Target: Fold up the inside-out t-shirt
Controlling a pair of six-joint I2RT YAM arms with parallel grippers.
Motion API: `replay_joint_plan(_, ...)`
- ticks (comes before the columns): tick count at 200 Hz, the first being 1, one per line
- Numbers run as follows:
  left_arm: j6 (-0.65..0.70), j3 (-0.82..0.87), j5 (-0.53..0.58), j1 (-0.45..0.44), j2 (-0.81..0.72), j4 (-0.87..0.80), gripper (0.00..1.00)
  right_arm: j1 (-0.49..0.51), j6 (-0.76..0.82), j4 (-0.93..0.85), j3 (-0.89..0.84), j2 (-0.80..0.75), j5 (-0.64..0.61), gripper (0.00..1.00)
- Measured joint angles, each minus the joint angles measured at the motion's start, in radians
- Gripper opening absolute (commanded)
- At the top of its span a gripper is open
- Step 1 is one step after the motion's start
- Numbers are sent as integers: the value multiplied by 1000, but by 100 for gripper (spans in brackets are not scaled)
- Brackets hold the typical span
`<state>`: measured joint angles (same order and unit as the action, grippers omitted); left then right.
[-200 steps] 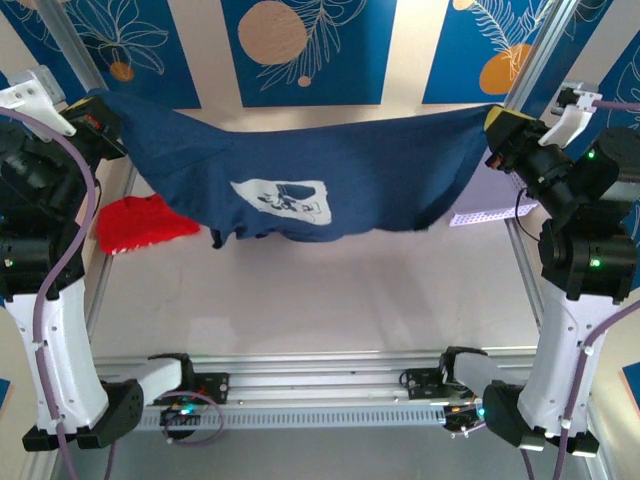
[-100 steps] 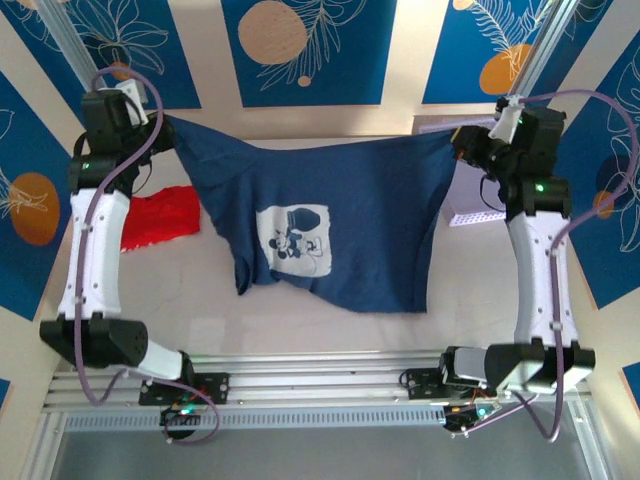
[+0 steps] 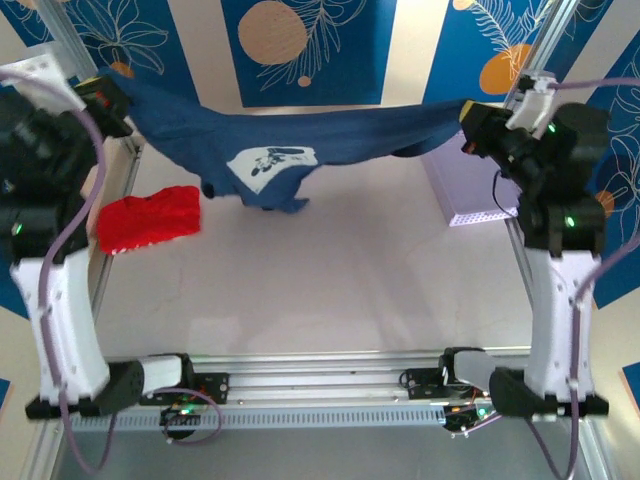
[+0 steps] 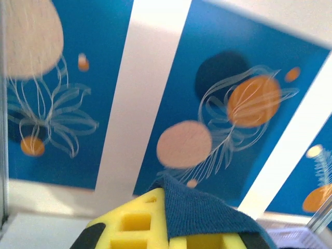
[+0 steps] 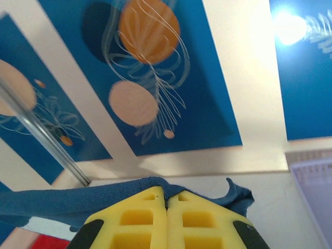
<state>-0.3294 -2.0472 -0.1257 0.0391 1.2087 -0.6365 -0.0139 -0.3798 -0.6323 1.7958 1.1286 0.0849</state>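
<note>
Top view: t-shirt (image 3: pixel 290 150) hangs in the air, stretched between both arms over the far side of the worktop (image 3: pixel 330 290). The printed panel sags left of centre. Left end effector (image 3: pixel 108 95) pinches one edge at far left, right end effector (image 3: pixel 470 125) the opposite edge at far right. Red garment (image 3: pixel 148 218) lies on the worktop below left, apart from the shirt.

Left wrist: left end effector (image 4: pixel 166 218) pressed together on navy cloth (image 4: pixel 202 215), which drapes over one pad.

Right wrist: right end effector (image 5: pixel 166 199) clamped shut on the shirt hem (image 5: pixel 78 207). The cloth runs taut to the left.

My read: this is the spread-out stage, no fold made yet. Next move calls for lowering both arms together under tension, then laying the shirt flat, clear of the red garment.
</note>
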Motion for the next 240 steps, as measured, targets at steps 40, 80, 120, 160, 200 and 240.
replay_joint_plan(40, 33, -106, 15, 0, -160, 1, 0, 2, 15, -35, 84, -178, -15, 0)
replay_joint_plan(80, 69, -232, 33, 0, -99, 4, 0, 2, 31, -35, 134, -212, -45, 0)
replay_joint_plan(120, 86, -283, 36, 0, 166, 8, 0, 2, 72, -5, 78, -111, -108, 0)
replay_joint_plan(160, 86, -276, 29, -10, 510, 13, 0, 0, 112, 122, -82, 95, -186, 0)
replay_joint_plan(200, 102, -406, 31, -56, 894, 18, 27, -4, 114, 261, -134, 448, -221, 15)
replay_joint_plan(240, 74, -768, 35, -77, 1340, 19, 69, -1, 90, 239, 96, 894, -240, 40)
